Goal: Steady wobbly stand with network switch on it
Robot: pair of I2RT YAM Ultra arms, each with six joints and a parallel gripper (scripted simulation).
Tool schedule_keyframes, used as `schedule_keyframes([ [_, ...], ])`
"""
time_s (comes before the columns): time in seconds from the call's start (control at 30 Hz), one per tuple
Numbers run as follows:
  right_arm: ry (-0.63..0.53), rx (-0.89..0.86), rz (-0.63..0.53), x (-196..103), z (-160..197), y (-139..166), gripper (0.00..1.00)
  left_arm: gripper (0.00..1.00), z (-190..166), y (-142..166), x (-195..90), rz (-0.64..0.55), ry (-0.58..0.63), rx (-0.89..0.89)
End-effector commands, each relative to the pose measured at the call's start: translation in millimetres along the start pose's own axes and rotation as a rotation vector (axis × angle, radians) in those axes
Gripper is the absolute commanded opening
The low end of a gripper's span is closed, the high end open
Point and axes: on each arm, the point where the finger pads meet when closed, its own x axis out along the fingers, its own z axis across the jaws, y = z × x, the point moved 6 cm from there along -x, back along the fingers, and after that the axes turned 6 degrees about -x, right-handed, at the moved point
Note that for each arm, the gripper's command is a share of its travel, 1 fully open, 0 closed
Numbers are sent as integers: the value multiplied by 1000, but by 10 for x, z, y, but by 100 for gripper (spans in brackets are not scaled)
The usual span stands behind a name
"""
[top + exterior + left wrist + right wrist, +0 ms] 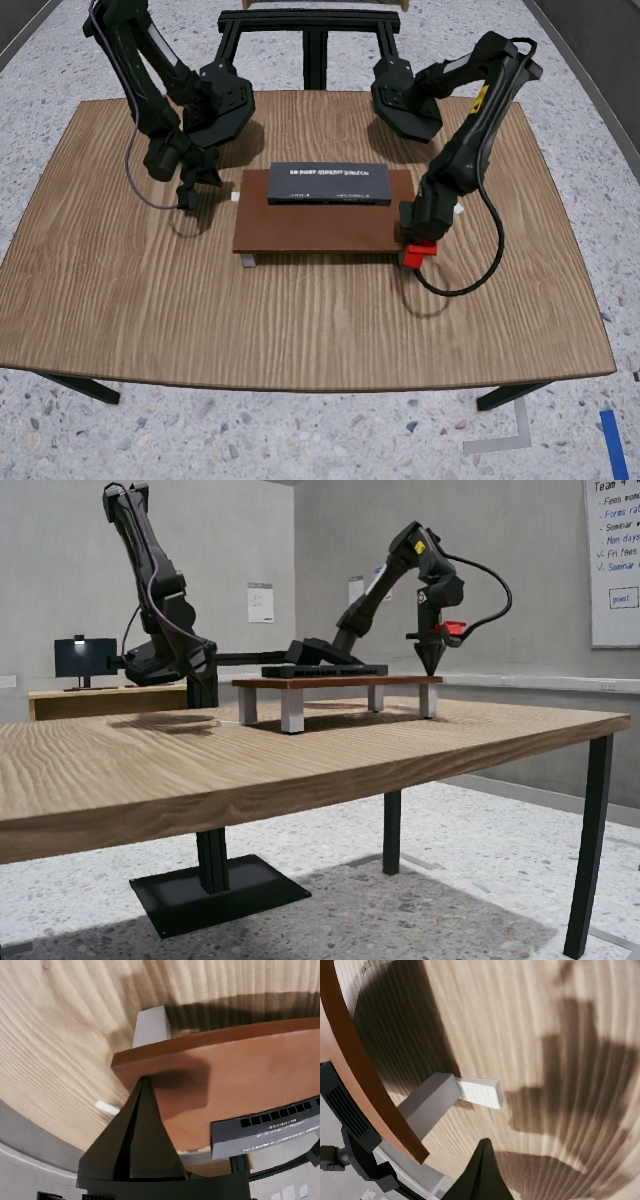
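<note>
The brown stand (323, 211) rests on grey legs at the table's middle, with the black network switch (329, 183) on its back half. My left gripper (430, 672) is shut and empty. Its tip is down on the stand's top at the front corner, as the left wrist view (143, 1083) shows. My right gripper (187, 198) is shut and empty, hanging above the table beside the stand's other end. A white wedge (235, 196) lies on the table against a stand leg (430, 1103), just ahead of the right fingertip (483, 1150). A second white wedge (458, 208) lies beside the left arm.
Both arm bases (227, 103) stand at the back of the table. The left arm's black cable (465, 279) loops through the air beside the arm. The right arm's purple cable (136, 180) hangs beside it.
</note>
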Motion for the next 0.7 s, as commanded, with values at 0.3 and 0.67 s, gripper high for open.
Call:
schedule_keyframes([
  [0.3, -4, -26, -53, -51, -5, -194, 0, 0, -8, -85, -417, -49, 11, -10],
  [0.67, -4, -26, -53, -51, -5, -194, 0, 0, -47, -86, -448, -42, 9, -2],
])
